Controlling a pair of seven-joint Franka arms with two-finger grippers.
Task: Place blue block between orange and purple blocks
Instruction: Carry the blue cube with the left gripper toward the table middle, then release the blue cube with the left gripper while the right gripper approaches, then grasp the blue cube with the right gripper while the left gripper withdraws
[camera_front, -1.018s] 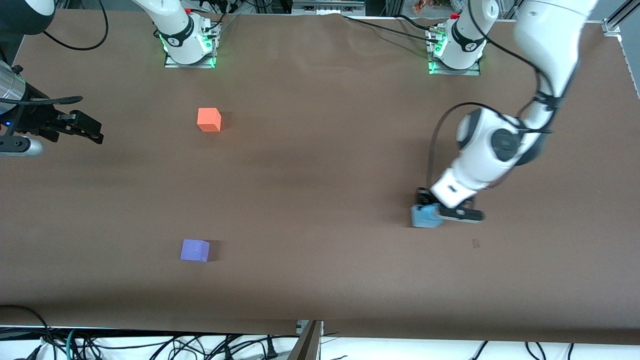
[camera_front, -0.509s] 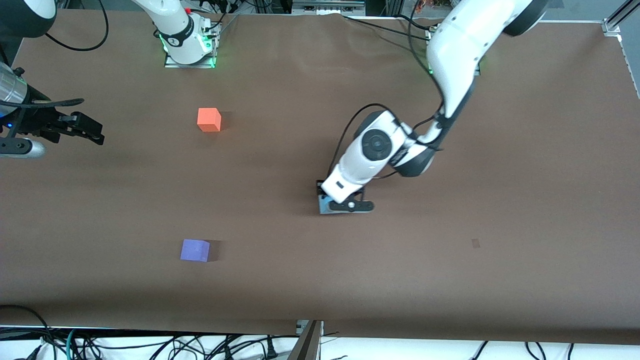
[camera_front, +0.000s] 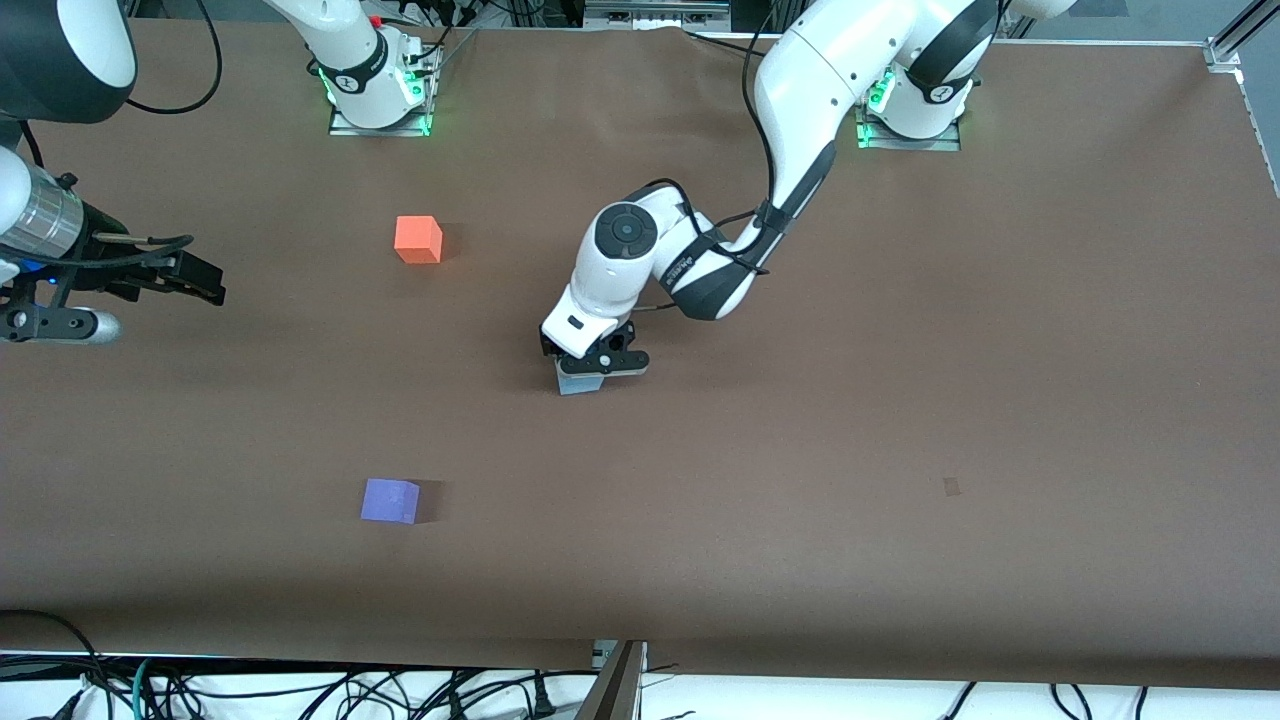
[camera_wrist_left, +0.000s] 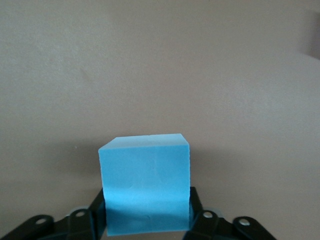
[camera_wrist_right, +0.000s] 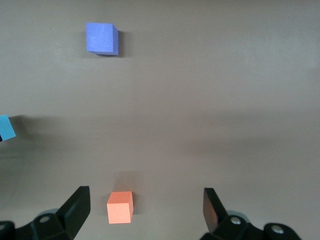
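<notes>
I am seeing my left hand (camera_front: 594, 366) gripping the blue block (camera_front: 580, 380) a little above the counter (camera_front: 900, 400), toward the middle, not yet between the orange block (camera_front: 418, 240) and the purple block (camera_front: 390, 500), while my right hand (camera_wrist_right: 145, 205) is waiting with fingers spread wide over the counter's right-arm end.

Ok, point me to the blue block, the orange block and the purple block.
blue block (camera_wrist_left: 145, 187), left wrist view, facing side.
orange block (camera_front: 417, 240), front view, top face.
purple block (camera_front: 389, 500), front view, top face.
</notes>
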